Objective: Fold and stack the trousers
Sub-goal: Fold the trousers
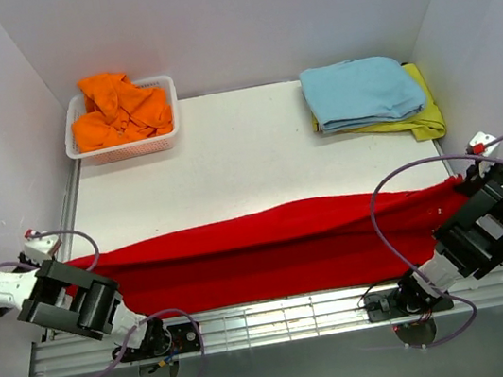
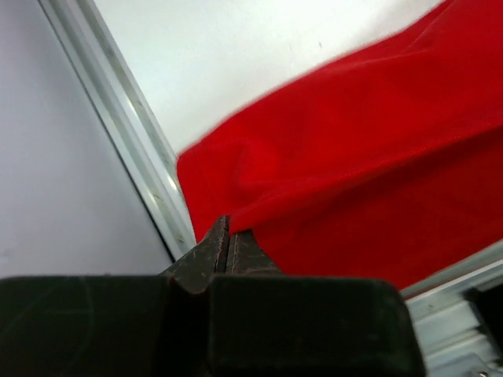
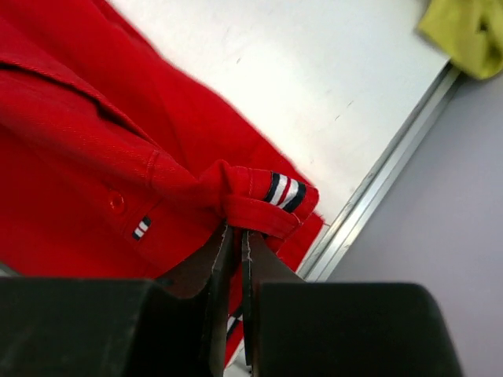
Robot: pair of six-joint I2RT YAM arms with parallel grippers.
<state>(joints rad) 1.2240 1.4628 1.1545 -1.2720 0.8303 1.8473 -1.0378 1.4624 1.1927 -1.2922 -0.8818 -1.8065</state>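
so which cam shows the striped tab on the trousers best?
Right wrist: the striped tab sits close-up, just above the right gripper pinching the fabric. Top external shows the stretched trousers but no stripes; left wrist shows only plain red cloth.

From above, the yellow cloth (image 1: 429,119) is mostly hidden under the blue cloth (image 1: 360,90). The left arm (image 1: 69,303) and right arm (image 1: 487,228) cover the ends of the trousers (image 2: 377,157) there. In both wrist views the trousers run off the edge.
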